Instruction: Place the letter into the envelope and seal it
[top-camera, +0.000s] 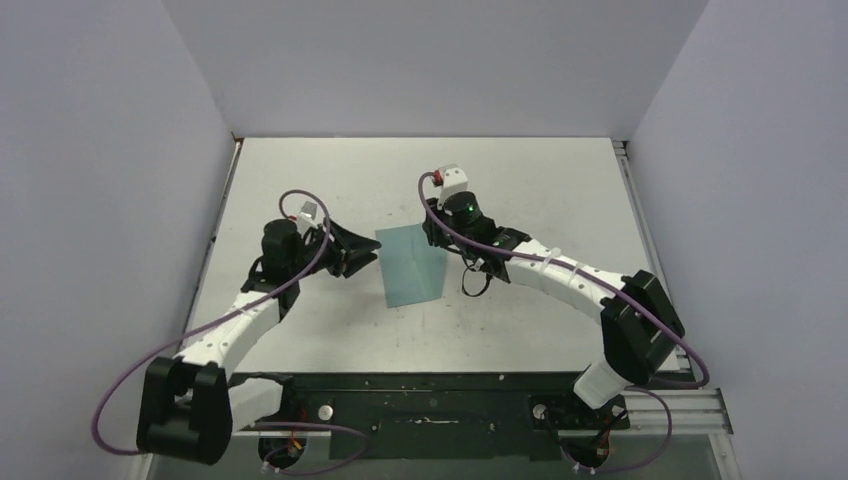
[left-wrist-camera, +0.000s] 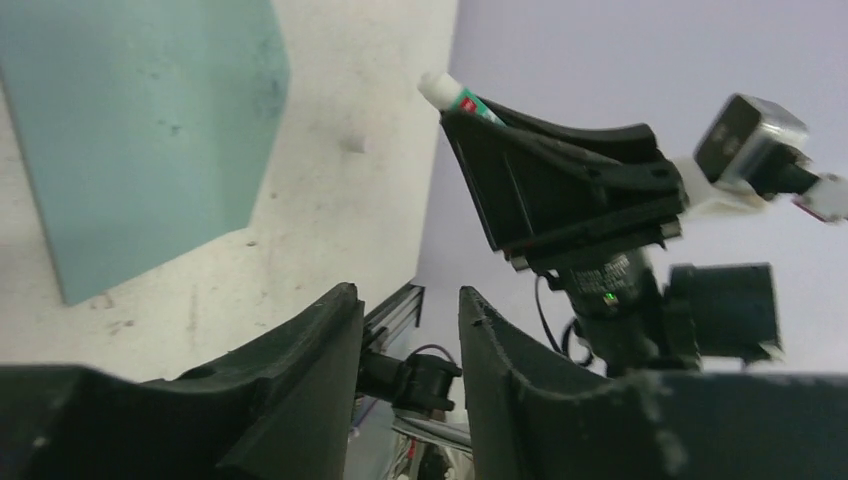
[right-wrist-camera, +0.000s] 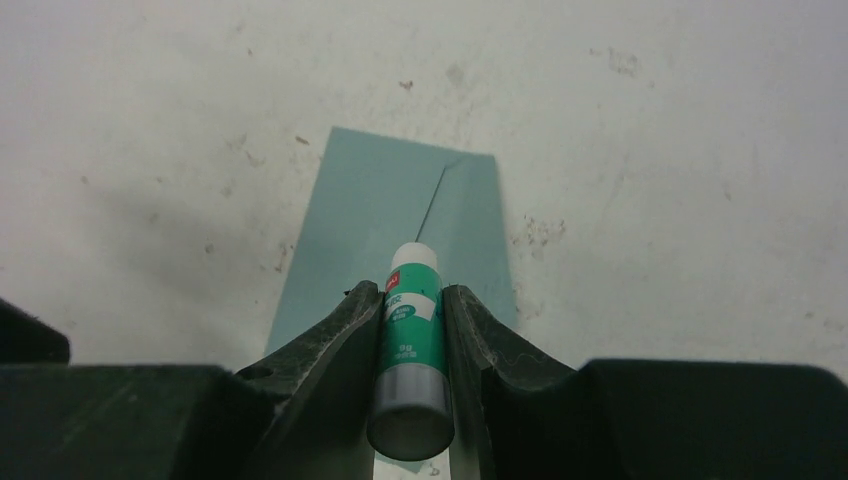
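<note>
The teal envelope (top-camera: 410, 266) lies flat on the table between the two arms; it also shows in the left wrist view (left-wrist-camera: 140, 130) and the right wrist view (right-wrist-camera: 395, 210). The tan letter does not show in any view. My right gripper (right-wrist-camera: 411, 292) is shut on a white, green-labelled glue stick (right-wrist-camera: 412, 335), held tilted, nearer level than upright, well above the envelope's right part; in the top view the gripper (top-camera: 440, 240) hangs over the envelope's upper right corner. My left gripper (left-wrist-camera: 410, 300) is open and empty, at the envelope's left edge (top-camera: 372, 255). The glue stick's white tip (left-wrist-camera: 450, 95) shows in the left wrist view.
The white table (top-camera: 330, 170) is walled in by pale lavender panels on three sides. A metal rail (top-camera: 640, 230) runs along the right edge. The arm bases stand on a black plate (top-camera: 430, 410) at the near edge.
</note>
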